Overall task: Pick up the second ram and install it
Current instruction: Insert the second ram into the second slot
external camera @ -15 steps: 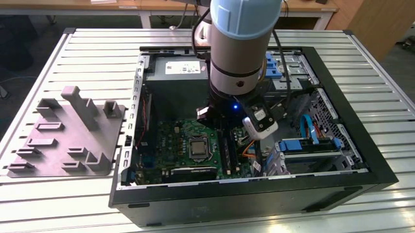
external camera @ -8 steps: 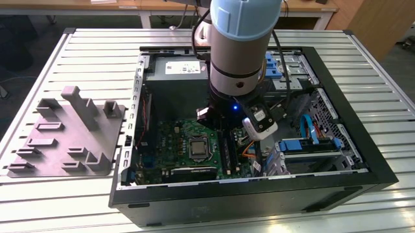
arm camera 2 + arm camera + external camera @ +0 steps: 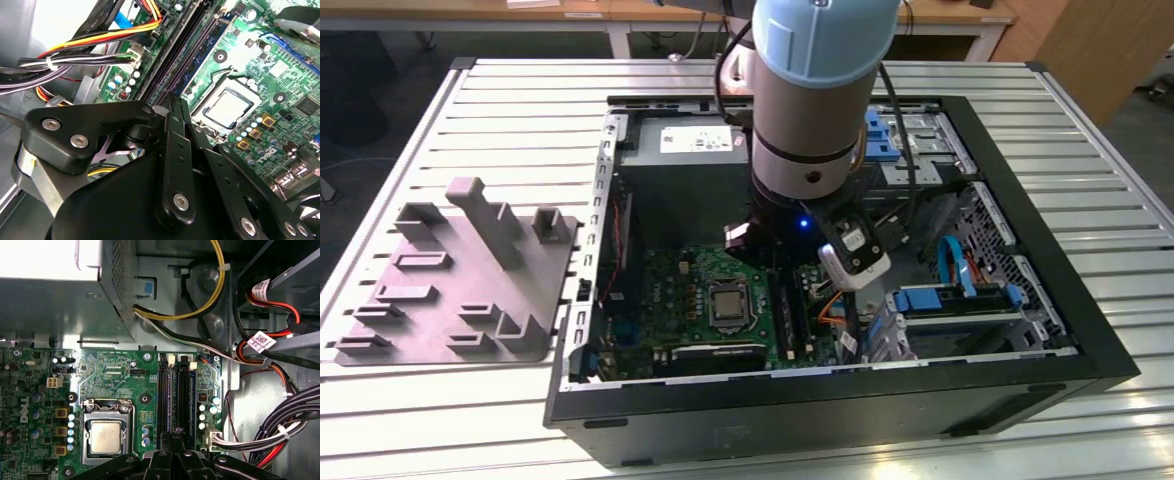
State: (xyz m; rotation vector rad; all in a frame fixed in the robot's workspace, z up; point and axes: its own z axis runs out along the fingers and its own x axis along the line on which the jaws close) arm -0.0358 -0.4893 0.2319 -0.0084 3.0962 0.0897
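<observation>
My gripper [image 3: 173, 439] is low inside the open computer case [image 3: 1067, 330], right over the long black memory slots [image 3: 186, 395] of the green motherboard [image 3: 680, 290]. Its black fingers [image 3: 171, 115] are pressed together. Between them, the second ram [image 3: 174, 424] shows as a thin dark strip seen edge-on, in line with the slots beside the processor socket [image 3: 106, 435]. The linkage hides most of the stick. In the exterior view the arm [image 3: 814, 90] covers the fingers.
A grey holder fixture [image 3: 467, 280] lies on the slatted table at the exterior view's left, outside the case. Cable bundles [image 3: 280, 430] crowd one side of the slots, and the power supply box [image 3: 678, 150] fills the case's far end. Blue drive brackets [image 3: 947, 295] sit at the exterior view's right.
</observation>
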